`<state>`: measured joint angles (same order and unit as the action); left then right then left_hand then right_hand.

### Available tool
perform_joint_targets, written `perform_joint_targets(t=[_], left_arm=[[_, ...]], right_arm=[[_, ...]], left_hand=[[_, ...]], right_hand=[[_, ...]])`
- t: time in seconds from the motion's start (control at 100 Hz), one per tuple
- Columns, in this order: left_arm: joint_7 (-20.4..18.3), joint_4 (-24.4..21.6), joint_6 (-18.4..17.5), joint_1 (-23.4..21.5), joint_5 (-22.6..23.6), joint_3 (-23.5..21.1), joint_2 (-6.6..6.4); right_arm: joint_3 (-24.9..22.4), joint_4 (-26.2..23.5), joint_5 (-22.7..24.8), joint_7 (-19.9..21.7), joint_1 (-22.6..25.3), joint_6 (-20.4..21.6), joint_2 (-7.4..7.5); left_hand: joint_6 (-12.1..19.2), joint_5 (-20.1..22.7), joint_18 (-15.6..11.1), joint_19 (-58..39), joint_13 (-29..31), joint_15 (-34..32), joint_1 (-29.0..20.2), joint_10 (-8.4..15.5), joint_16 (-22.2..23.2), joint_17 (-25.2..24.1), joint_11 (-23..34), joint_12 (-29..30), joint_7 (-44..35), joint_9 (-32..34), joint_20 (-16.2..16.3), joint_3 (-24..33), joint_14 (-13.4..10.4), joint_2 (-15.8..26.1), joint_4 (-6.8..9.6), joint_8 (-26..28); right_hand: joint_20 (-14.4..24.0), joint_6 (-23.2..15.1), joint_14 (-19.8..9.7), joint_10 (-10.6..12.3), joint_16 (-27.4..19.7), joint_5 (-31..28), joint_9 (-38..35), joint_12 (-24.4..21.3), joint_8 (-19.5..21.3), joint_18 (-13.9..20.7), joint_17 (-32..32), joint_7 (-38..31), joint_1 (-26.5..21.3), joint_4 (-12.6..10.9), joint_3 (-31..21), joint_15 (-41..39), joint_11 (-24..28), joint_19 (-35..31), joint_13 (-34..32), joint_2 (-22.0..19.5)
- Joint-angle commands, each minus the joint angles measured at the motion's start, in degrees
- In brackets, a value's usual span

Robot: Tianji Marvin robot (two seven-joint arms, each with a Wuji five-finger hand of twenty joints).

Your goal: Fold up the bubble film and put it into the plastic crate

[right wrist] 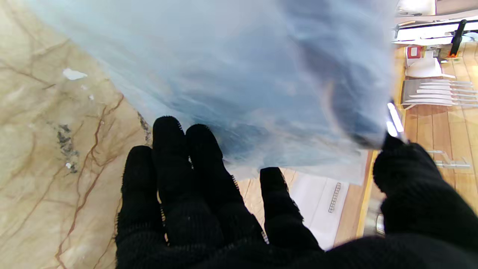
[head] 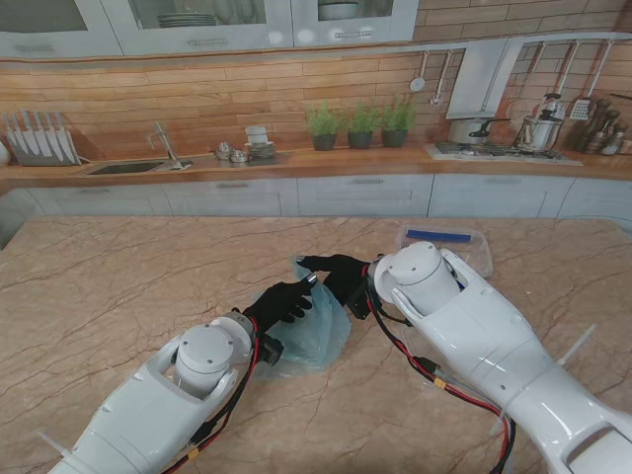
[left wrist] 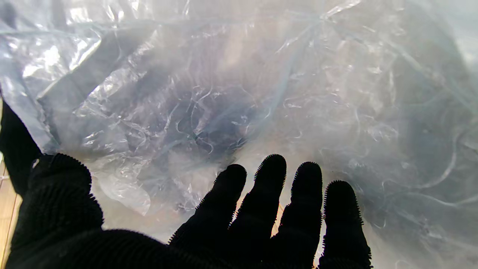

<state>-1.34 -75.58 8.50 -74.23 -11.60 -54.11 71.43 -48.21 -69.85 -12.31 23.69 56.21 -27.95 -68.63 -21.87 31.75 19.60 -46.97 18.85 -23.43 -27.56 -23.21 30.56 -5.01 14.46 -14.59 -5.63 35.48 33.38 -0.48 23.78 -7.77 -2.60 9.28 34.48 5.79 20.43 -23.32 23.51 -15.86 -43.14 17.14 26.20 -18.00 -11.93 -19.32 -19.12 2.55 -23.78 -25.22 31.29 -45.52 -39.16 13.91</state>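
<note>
Bubble film (head: 314, 321) lies on the bench (head: 118, 286) between my two arms, bunched and partly lifted, with its long axis running from near my left forearm away toward the far right. My left robot hand (head: 281, 301) is on its left edge, and in the left wrist view the fingers (left wrist: 270, 186) are spread with the sheet just beyond them; I cannot tell if they really hold it. My right robot hand (head: 341, 272) is at the far corner, and in the right wrist view the film hangs between thumb and fingers (right wrist: 168, 149), but these are apart and do not pinch this corner. The plastic crate (head: 449, 242) stands to the right, just behind my right arm, so this arm is the nearer one. My arm hides part of the crate, and the film's folds are too blurred to count.
</note>
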Motion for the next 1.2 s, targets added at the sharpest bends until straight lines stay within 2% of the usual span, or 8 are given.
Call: perform_joint_targets(t=[0.0, 0.16, 0.19, 0.3, 0.53, 0.71, 0.95, 1.19], left_arm=[[0.06, -0.55, 0.26, -0.5, 0.27, -0.11, 0.38], [-0.99, -0.36, -0.2, -0.8, -1.46, -0.82, 0.27], [-1.12, -0.36, -0.21, -0.9, -2.11, -1.01, 0.32], [-0.35, -0.16, -0.24, -1.14, -3.44, -1.41, 0.72], [-0.08, -0.3, 0.17, -1.42, -4.0, -1.75, 0.81], [-0.88, -0.62, 0.76, -1.54, -4.17, -1.98, 0.58], [-1.87, -0.84, 0.9, -1.68, -4.69, -2.28, 0.35], [-2.03, -1.22, 0.85, -1.92, -5.63, -2.56, 0.37]], right_arm=[[0.26, 0.1, 0.49, 0.05, 0.18, 0.54, -0.25], [-0.31, -0.14, 0.57, -1.18, 0.79, 0.37, -0.47], [-0.49, -0.24, 0.59, -1.51, 0.97, 0.35, -0.52], [-1.2, -0.67, 0.46, -2.93, 1.66, -0.03, -0.8], [-3.07, -1.88, -0.98, -6.29, 3.46, -0.06, -1.61], [-4.98, -4.44, -1.38, -7.94, 5.46, 1.33, -1.48], [-7.32, -8.41, -2.14, -8.42, 7.74, 1.92, -0.87], [-6.48, -8.48, -3.36, -6.49, 7.55, 2.26, -0.61]], left_hand=[[0.29, 1.66, 0.74, 0.55, -0.83, 0.51, 2.5, -0.76, -0.56, -0.7, -1.55, 0.96, 2.86, -1.72, -0.63, -0.47, 0.65, 1.63, 1.92, -0.64], [0.01, 0.64, 0.65, 3.52, -1.38, 1.93, 3.85, -0.82, -0.98, -0.64, -2.31, 1.9, 3.53, -3.03, -1.48, -0.63, 0.35, 2.04, 1.82, -0.93], [-0.06, 0.28, 0.64, 4.25, -1.72, 2.29, 4.52, -0.93, -1.1, -0.86, -2.55, 2.09, 3.71, -3.51, -1.68, -0.77, 0.32, 2.52, 1.77, -1.02], [-0.73, -0.1, 0.89, 6.86, -1.9, 3.65, 6.13, -1.72, -1.56, -0.69, -3.44, 3.12, 4.18, -4.26, -2.01, -0.85, 0.97, 3.21, 1.51, -1.61], [-0.82, -0.67, 0.78, 9.07, -2.01, 4.63, 5.49, -1.8, -1.7, -0.76, -4.08, 3.71, 4.43, -5.11, -2.25, -0.67, 0.92, 3.06, 1.54, -2.05], [-0.65, -1.17, 1.22, 10.07, -2.14, 5.04, 3.21, -1.42, -1.71, -0.77, -4.11, 3.79, 4.49, -5.78, -2.13, -0.39, 0.46, 0.47, 1.82, -2.2], [-0.46, -2.12, 2.18, 11.97, -2.43, 5.66, 2.84, -1.24, -1.9, -1.07, -4.26, 3.9, 4.73, -7.1, -2.14, -0.45, -0.09, -0.48, 1.96, -2.41], [-0.46, -2.17, 2.15, 12.94, -2.42, 5.99, 2.74, -1.31, -2.02, -0.8, -4.35, 4.02, 4.72, -7.32, -2.04, -0.43, -0.03, -0.74, 1.95, -2.54]], right_hand=[[1.57, -0.89, 0.71, -1.0, -0.82, 1.39, 0.77, -0.56, 0.17, 0.64, -0.14, 0.14, 2.3, 0.61, 1.32, 1.48, -1.11, 0.49, 1.87, -2.55], [2.51, -1.11, 1.46, -1.9, -1.86, 2.52, 2.11, -1.12, -0.27, 0.28, 1.25, 0.09, 5.23, 0.22, 2.38, 3.35, -2.66, 4.6, 4.32, -6.3], [6.58, -1.05, 1.59, -2.08, -2.12, 2.77, 2.23, -1.14, -1.09, 0.32, 0.84, -0.29, 6.37, 0.07, 1.93, 3.74, -2.98, 8.53, 4.66, -6.86], [7.17, -0.89, 1.77, -2.29, -2.54, 2.85, 1.9, -1.43, -1.55, -0.01, 0.68, -0.23, 8.16, 0.18, 2.48, 4.81, -3.55, 12.62, 5.19, -8.53], [12.06, -0.97, 1.15, 3.85, -2.35, 2.11, -4.21, -1.86, -2.65, 0.38, 0.69, -1.28, 5.89, -0.05, 5.33, 4.72, -4.23, 16.01, 4.49, -11.89], [14.04, -1.83, -1.34, 3.57, 1.4, 3.34, -3.91, -1.31, -3.06, 0.31, 1.02, -3.35, 4.45, -0.61, 6.06, 0.42, -3.39, 15.88, 2.67, -11.57], [16.71, -1.4, -0.47, 1.39, 7.16, 3.36, -4.51, 0.32, -4.21, -0.09, -0.8, -4.31, 3.61, -0.98, 5.56, -8.17, 0.64, 14.91, 0.44, -10.95], [16.92, -2.14, -0.17, 2.09, 5.71, 4.06, -1.74, -0.91, -4.61, -0.08, -0.6, -3.83, 2.81, -1.1, 5.04, -6.0, -2.07, 15.51, 1.07, -10.28]])
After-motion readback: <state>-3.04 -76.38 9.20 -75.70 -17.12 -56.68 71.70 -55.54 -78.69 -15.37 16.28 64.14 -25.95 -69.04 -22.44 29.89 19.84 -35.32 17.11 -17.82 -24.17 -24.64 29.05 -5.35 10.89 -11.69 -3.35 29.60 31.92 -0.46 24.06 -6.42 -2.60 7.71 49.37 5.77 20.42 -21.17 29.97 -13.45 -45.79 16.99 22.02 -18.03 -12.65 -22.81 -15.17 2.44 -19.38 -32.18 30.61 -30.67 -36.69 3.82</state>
